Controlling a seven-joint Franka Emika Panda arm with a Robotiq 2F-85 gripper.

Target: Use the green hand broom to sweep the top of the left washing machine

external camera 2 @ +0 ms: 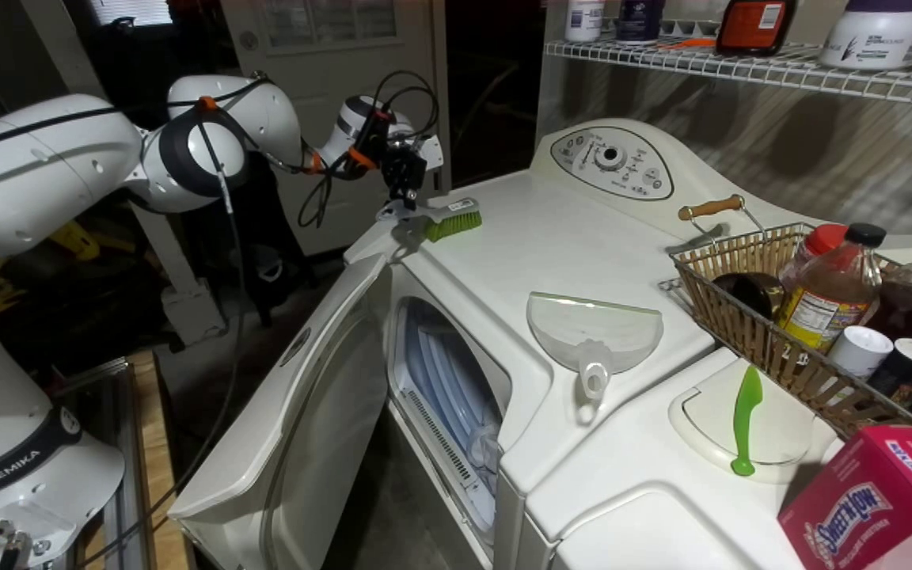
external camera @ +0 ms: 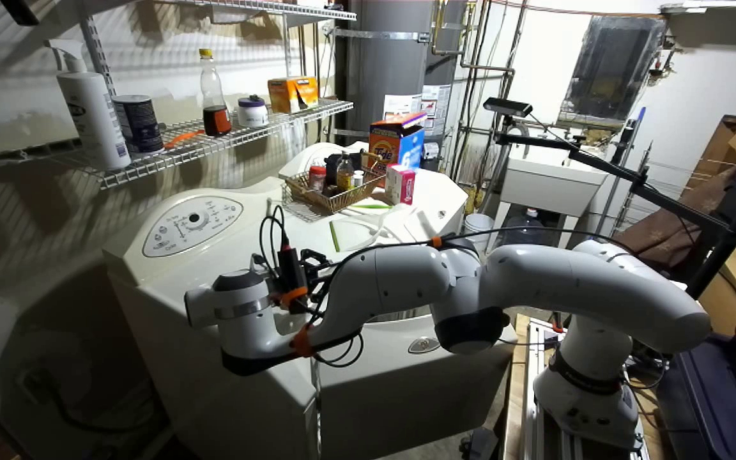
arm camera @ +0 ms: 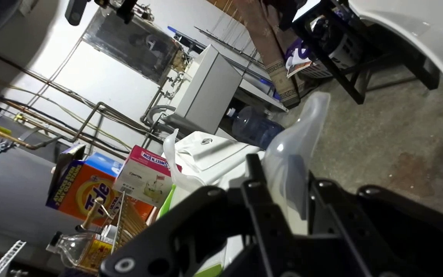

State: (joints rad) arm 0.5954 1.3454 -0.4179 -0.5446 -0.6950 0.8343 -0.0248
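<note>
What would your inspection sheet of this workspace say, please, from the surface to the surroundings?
Surface: left washing machine, white top, front door open.
Job's things: green hand broom at the top's edge, bristles down; whether they touch is unclear.
Clutter: dustpan on the same top; green utensil and Sweet'N Low box on the neighbouring machine; loaded basket nearby.
Grippers: one gripper, closed on the broom's handle.
Cables: cable hanging from the arm; loops near the gripper.
Surroundings: loaded wire shelf above; sink and grey tank beyond.

Basket (external camera 2: 733,313) (bottles (external camera 2: 832,293) inside), pink box (external camera 2: 879,503), dustpan (external camera 2: 594,332)
</note>
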